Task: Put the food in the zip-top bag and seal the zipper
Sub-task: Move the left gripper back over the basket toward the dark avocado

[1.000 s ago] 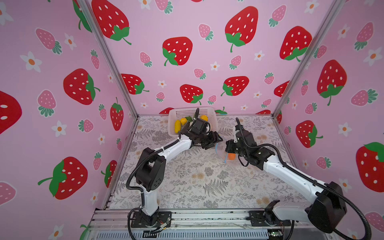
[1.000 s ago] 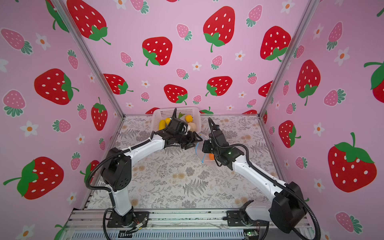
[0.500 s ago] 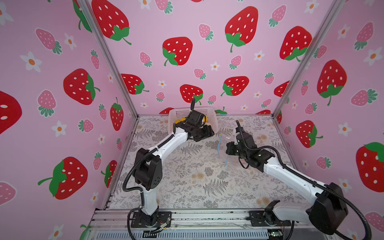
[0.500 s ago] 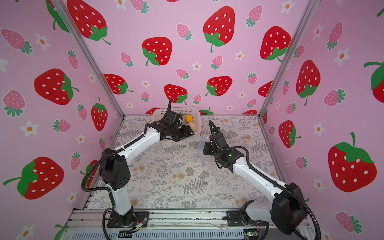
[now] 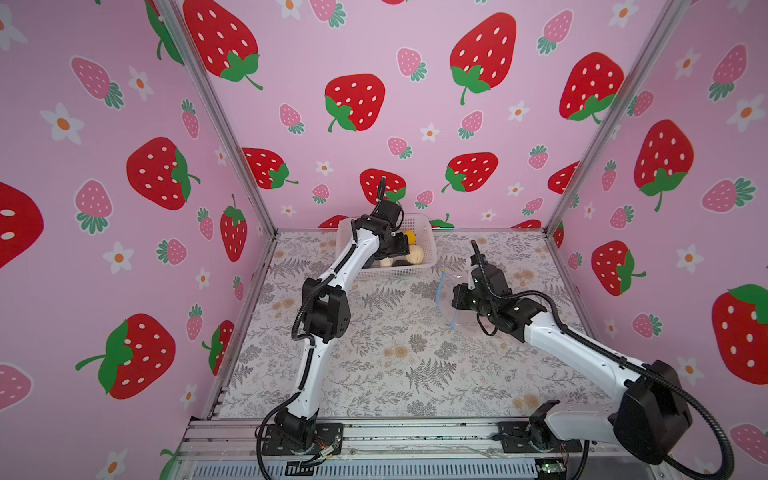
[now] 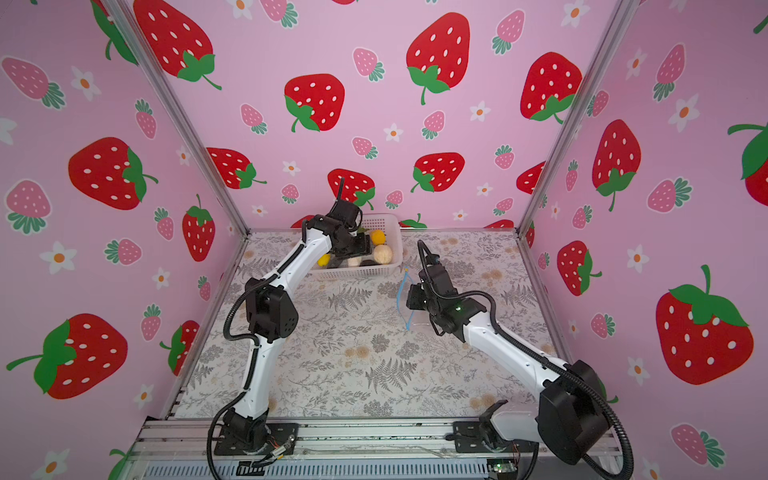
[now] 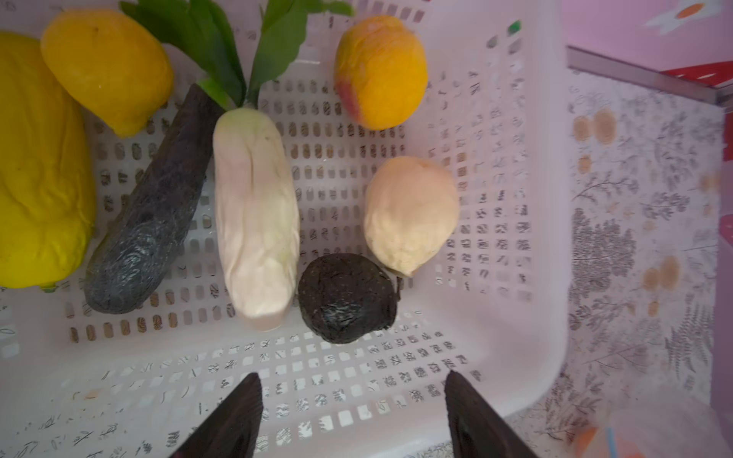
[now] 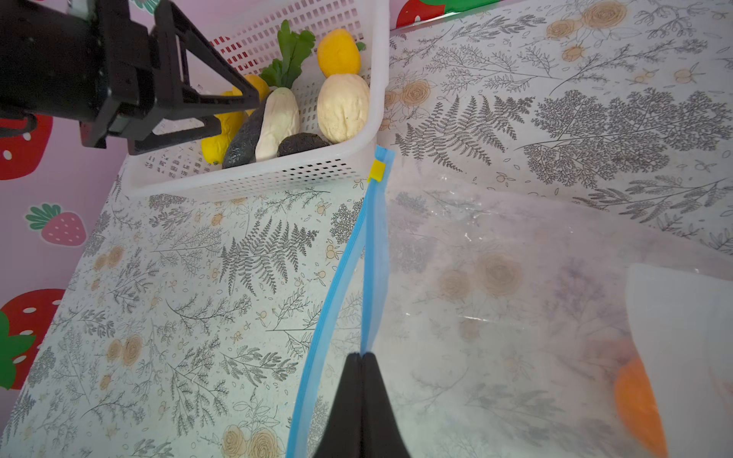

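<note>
Lying beside the white mesh plastic basket (image 8: 277, 174), the clear crinkly zip-top bag (image 8: 515, 246) holds one orange toy fruit (image 8: 638, 400); the right gripper (image 8: 361, 357) is clenched on one lip of its parted light-blue zipper strip (image 8: 373, 257). The basket holds a white green-leaved radish (image 7: 258, 214), a beige walnut-like ball (image 7: 410, 214), a long dark piece (image 7: 150, 222), a round dark piece (image 7: 347, 297) and yellow fruits (image 7: 107, 67), with the left gripper (image 7: 353, 380) spread wide and empty above.

Food (image 5: 415, 254) lies in the basket (image 5: 399, 272), the zip-top bag (image 8: 496, 277) just right of it.
</note>
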Controlling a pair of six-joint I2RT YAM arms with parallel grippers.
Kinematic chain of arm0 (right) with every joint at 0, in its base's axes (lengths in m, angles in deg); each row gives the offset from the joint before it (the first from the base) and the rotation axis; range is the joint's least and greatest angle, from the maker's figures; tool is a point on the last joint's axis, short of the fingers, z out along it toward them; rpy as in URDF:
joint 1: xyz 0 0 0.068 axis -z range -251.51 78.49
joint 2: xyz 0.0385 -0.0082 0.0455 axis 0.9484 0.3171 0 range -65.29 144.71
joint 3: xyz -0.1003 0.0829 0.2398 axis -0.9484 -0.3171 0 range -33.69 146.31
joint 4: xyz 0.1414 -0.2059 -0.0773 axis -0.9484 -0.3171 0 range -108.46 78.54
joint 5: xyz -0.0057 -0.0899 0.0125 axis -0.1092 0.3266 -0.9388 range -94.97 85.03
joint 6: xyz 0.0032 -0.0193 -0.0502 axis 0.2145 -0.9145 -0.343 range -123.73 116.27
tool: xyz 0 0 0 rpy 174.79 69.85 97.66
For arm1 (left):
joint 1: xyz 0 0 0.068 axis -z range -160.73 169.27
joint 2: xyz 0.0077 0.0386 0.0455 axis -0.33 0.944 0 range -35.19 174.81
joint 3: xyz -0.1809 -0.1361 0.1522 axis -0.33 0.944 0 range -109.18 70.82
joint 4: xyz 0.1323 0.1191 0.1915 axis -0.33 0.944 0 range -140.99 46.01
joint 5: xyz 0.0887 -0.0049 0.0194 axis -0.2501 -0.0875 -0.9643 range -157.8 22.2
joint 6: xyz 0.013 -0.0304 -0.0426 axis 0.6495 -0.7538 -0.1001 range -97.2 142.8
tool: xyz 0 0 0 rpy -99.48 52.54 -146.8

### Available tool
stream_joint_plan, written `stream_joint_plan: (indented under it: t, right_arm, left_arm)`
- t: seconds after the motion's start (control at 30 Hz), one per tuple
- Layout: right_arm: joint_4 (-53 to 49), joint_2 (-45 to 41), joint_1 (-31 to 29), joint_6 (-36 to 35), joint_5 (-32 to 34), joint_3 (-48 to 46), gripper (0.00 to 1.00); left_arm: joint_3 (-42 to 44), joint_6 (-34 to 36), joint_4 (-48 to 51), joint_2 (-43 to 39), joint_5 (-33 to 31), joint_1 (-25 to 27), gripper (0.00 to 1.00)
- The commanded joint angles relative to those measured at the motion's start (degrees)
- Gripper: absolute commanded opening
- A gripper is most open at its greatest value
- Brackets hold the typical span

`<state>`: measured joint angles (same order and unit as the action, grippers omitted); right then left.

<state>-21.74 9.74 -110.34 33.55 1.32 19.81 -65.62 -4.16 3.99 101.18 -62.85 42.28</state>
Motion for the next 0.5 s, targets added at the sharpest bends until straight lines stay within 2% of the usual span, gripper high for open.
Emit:
stream_joint_plan:
  t: [0.0,0.47]
  right_arm:
    - [1.0,1.1,0.8,-0.8,-1.2,1.7,0.04]
    - [0.7,2.9,1.3,-1.1,-1.7,2.6,0.04]
  left_arm:
    - [-1.2,1.5,0.4,-0.8,0.7,0.3,0.72]
    - [-9.1,1.4,-0.5,9.6,2.4,2.0,0.71]
